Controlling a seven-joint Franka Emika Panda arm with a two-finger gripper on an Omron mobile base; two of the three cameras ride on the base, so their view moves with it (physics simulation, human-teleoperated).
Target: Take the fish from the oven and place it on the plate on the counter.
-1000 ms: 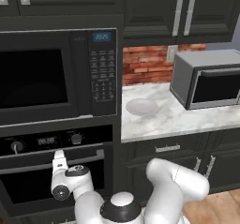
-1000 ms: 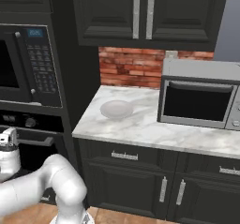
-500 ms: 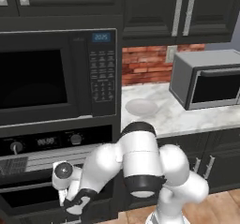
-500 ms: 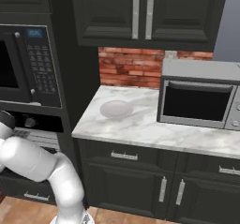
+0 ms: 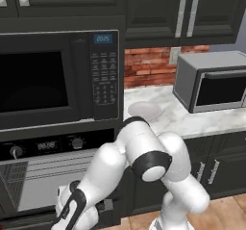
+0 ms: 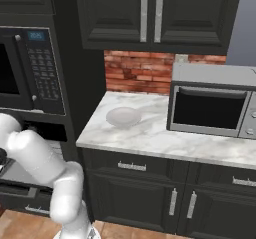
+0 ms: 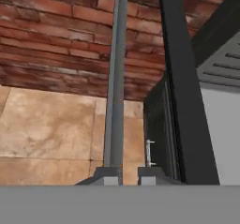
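While black, the oven [image 5: 53,176] shows grey inside.

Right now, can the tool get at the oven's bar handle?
Likely yes: in the hand view the oven handle runs up from right at the tool tips, with nothing between them.

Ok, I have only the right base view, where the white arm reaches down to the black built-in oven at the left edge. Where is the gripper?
Observer: In the hand view the gripper is at the oven's long silver bar handle, which runs up from beside one fingertip.
Operator: Is the oven open?
Observer: Yes. The left base view shows a wire rack inside the black oven.
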